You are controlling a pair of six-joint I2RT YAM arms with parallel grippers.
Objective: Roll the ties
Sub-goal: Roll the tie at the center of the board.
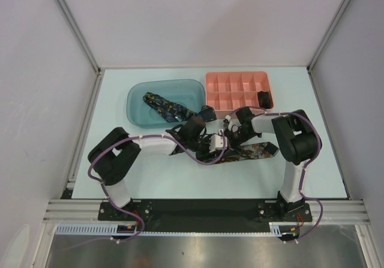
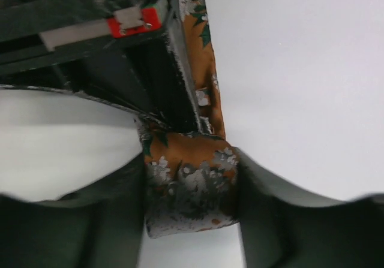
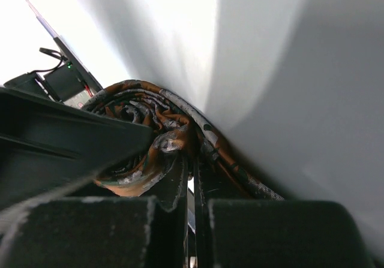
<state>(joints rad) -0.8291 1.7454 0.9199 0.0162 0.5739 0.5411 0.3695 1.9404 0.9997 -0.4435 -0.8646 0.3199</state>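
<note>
item 1: orange-brown tie (image 1: 255, 151). a long fabric strip flecked with white and green. its free length lies flat on the pale counter (image 1: 150, 178), in front of the right arm. the other end is wound into a loose coil (image 3: 147, 145) held between the two end effectors at the middle of the counter.

item 2: left end effector (image 2: 189, 190). the fingers (image 2: 108, 214) are still partly open, closing on a folded part of the orange-brown tie, with fabric filling the gap between them.

item 3: right end effector (image 3: 193, 181). the fingers are drawn fully together. the coil sits at their tips and a fold appears pinched there. in the left wrist view this end effector lies alongside the strip and carries a red tag (image 2: 135, 21) with a white patch. any writing on the tag is too blurred to read.

item 4: navy tie (image 1: 163, 104). it has yellowish specks and lies unrolled and crumpled in the teal tray (image 1: 139, 115) at the back left. one end reaches toward the tray's near-right rim.

item 5: rolled bundle (image 1: 263, 97). small and dark, it sits in the right-end compartment of the near row of the pink organizer (image 1: 223, 78), which stands just right of the tray.

no brand or lettering on either tie is legible in any view.
</note>
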